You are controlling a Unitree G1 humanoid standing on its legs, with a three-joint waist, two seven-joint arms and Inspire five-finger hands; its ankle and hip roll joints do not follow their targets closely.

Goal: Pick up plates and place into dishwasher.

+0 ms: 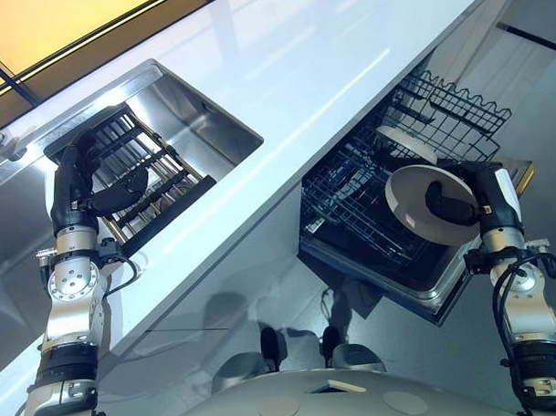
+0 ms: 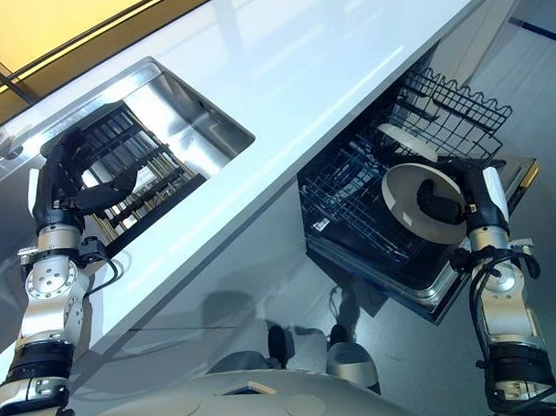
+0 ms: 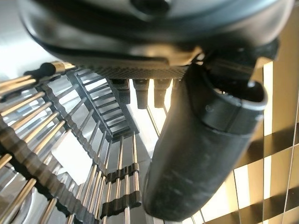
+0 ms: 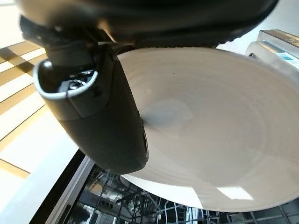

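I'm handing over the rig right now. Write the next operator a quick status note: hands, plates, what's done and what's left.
Right hand: shut on a white plate, held above the open dishwasher's lower rack.
Left hand: at the dark drying rack in the sink; its fingers reach among the rack's bars, open and empty.
Done: one more plate already lies in the dishwasher.
Left: slot the held plate into the rack.
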